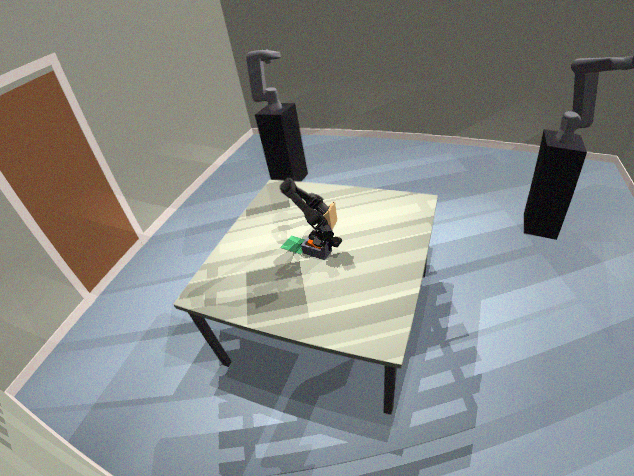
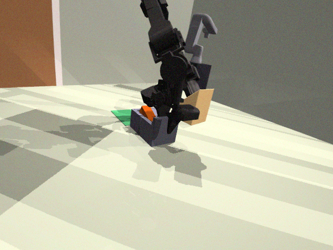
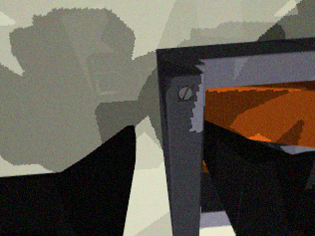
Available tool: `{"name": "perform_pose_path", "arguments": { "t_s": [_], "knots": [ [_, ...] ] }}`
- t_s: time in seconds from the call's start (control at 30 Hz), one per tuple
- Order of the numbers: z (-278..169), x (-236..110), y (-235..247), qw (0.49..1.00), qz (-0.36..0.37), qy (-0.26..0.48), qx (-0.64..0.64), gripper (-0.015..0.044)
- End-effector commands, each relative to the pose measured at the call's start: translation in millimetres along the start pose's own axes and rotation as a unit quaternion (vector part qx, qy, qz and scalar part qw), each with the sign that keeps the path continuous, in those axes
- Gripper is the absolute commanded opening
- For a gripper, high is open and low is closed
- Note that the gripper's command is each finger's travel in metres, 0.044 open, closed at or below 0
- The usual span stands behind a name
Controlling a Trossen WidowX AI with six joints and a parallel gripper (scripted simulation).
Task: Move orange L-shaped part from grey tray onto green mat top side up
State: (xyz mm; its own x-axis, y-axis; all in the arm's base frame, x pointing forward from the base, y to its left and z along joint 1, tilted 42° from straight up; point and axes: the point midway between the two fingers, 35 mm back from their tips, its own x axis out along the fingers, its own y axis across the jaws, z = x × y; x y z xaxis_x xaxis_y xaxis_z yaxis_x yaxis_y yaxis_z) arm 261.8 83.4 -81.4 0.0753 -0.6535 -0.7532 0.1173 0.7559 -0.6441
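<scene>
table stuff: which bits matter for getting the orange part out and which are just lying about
Job:
orange part, one end tipped up
grey tray
green mat
gripper, half open, down at the tray's end, holding nothing

Lying about:
tan box behind the tray
two grey arms on black pedestals, off the table
</scene>
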Motion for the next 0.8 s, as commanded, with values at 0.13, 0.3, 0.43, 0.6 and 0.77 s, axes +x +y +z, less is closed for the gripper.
{"name": "perform_pose_path", "arguments": {
  "t_s": [0.13, 0.3, 0.43, 0.6, 0.77],
  "knots": [
    [3.6, -47.6, 1.0, 1.000, 0.003, 0.002, 0.001, 0.0180],
    [0.7, -98.5, -8.2, 1.000, 0.002, 0.002, 0.001, 0.0180],
    [0.7, -98.5, -8.2, 1.000, 0.002, 0.002, 0.001, 0.0180],
    [1.9, -94.8, -5.4, 1.000, 0.004, -0.005, -0.002, 0.0180],
    [1.9, -94.8, -5.4, 1.000, 0.004, -0.005, -0.002, 0.0180]
  ]
}}
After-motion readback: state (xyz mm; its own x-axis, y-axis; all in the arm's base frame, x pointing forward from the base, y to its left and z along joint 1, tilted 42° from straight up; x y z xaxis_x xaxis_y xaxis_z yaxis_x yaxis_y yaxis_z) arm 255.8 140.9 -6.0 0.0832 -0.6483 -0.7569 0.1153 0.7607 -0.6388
